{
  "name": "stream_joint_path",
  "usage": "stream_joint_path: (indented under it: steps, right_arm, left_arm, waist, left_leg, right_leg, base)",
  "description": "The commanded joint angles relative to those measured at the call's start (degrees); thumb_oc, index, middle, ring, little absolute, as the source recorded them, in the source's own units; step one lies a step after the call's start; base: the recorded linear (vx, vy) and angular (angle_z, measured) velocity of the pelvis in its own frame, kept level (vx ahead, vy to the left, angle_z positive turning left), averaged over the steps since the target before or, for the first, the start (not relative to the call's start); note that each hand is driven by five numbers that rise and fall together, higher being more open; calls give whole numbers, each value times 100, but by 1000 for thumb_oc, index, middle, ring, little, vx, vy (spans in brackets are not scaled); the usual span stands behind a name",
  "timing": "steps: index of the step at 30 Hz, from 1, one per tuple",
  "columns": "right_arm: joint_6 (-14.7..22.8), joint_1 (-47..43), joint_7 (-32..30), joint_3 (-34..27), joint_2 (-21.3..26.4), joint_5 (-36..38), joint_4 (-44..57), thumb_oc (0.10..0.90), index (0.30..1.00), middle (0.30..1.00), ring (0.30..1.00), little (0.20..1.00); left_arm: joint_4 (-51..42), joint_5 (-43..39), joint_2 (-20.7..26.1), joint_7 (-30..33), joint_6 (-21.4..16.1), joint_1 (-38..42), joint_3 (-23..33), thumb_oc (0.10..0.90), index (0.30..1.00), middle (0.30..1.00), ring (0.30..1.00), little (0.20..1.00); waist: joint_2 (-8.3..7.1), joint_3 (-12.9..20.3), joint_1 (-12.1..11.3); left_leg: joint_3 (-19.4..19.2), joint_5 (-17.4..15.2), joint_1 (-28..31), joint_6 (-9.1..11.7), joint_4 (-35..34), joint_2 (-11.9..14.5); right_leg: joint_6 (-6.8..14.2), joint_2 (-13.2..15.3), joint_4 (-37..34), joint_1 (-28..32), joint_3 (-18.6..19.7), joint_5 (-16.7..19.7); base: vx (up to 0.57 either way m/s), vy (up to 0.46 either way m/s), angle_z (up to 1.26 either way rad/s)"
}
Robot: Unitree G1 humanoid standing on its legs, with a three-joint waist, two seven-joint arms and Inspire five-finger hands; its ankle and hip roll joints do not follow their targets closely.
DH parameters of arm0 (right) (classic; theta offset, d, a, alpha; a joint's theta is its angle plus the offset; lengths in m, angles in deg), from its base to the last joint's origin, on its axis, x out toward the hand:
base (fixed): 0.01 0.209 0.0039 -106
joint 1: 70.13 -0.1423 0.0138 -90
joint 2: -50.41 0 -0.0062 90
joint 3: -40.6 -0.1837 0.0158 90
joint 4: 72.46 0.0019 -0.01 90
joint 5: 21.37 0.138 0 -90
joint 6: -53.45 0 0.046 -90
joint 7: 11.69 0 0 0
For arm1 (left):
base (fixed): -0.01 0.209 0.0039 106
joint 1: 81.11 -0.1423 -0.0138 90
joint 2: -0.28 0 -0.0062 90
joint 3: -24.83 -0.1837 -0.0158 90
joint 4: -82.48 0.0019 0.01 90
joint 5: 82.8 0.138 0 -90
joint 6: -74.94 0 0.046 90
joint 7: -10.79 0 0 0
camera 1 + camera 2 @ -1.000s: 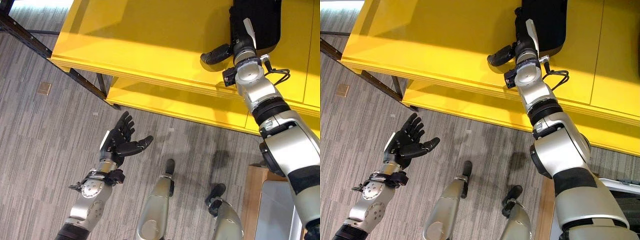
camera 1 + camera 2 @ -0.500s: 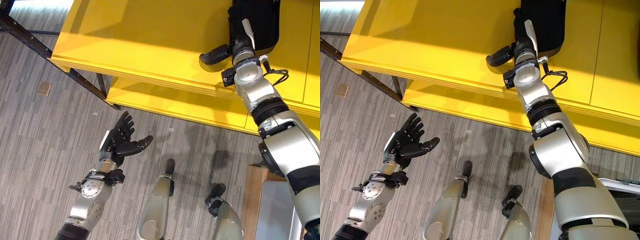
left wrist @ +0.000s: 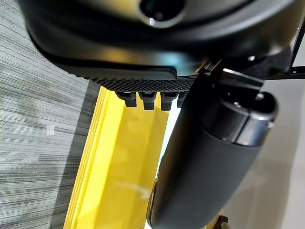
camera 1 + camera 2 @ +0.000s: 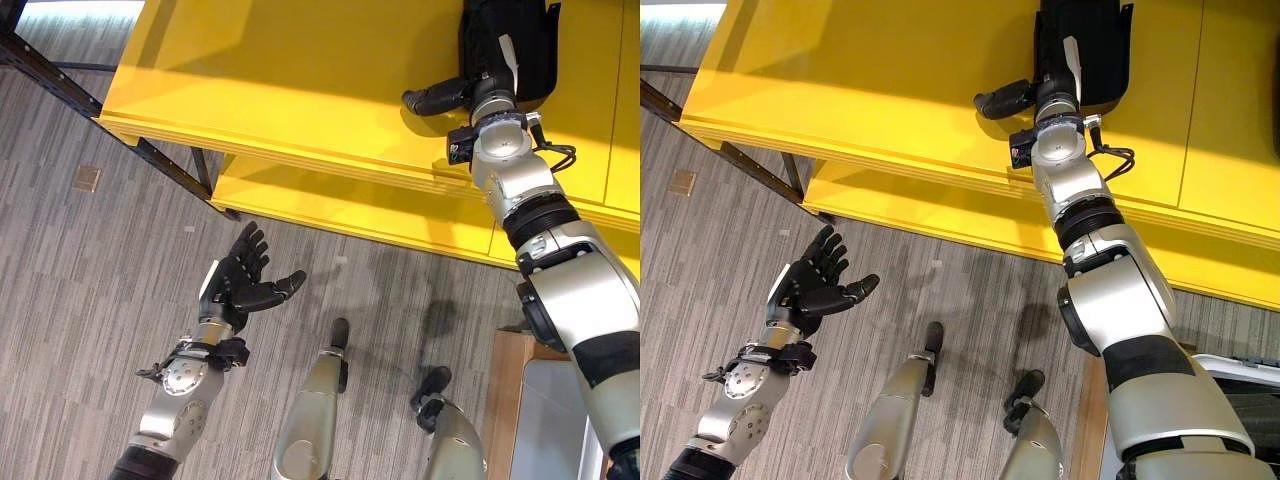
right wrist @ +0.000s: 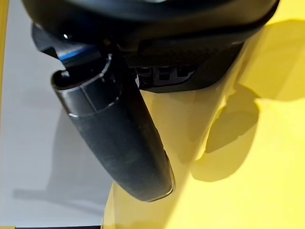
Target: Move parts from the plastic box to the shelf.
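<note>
A yellow shelf (image 4: 300, 80) runs across the far side, with a lower yellow board (image 4: 350, 205) beneath it. A black part (image 4: 520, 30) lies on the shelf top at the far right. My right hand (image 4: 480, 92) reaches over the shelf edge and lies against this part, thumb stretched out to the left over the yellow surface. The right wrist view shows its thumb (image 5: 124, 138) and fingers straight above the shelf, holding nothing. My left hand (image 4: 243, 285) hovers over the grey floor well short of the shelf, palm inward, fingers spread, empty.
A dark metal frame (image 4: 60, 85) slants along the shelf's left end. A small tan plate (image 4: 88, 177) is set in the floor. At the lower right stands a wooden-edged stand (image 4: 510, 400) with a pale plastic box (image 4: 1240, 380) on it.
My right hand has slid a little farther onto the shelf, toward the black part. The left hand has stayed where it was.
</note>
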State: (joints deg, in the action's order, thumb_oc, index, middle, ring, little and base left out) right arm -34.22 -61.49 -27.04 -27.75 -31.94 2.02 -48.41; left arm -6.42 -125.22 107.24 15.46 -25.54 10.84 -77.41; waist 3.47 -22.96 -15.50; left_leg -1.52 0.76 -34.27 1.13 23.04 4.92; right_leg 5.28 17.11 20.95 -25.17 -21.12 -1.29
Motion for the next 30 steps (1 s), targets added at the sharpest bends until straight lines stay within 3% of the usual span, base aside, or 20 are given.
stream_joint_path:
  steps: [1,17,30]
  right_arm:
    - [597,-91,-278,-234,130,553,372,900,1000,1000,1000,1000]
    - [819,-53,-476,-672,97,1132,235,900,1000,1000,1000,1000]
    - [1184,205,-543,-1216,-434,2109,340,900,1000,1000,1000,1000]
  left_arm:
    - [-462,9,200,38,-663,209,-174,900,1000,1000,1000,1000]
    - [-437,79,225,90,-694,338,-342,900,1000,1000,1000,1000]
    - [-418,161,223,220,-710,408,-412,900,1000,1000,1000,1000]
  waist:
    - [-53,280,-35]
    - [6,305,-36]
    - [50,309,-21]
  left_leg:
    - [253,-704,-138,192,275,12]
    - [272,-723,-176,187,295,1]
    - [255,-749,-176,185,296,2]
  right_leg:
    - [81,-214,240,502,364,-766]
    - [95,-212,279,470,361,-794]
    - [91,-227,281,461,383,-794]
  base:
    - [0,0,0]
    - [0,0,0]
    - [0,0,0]
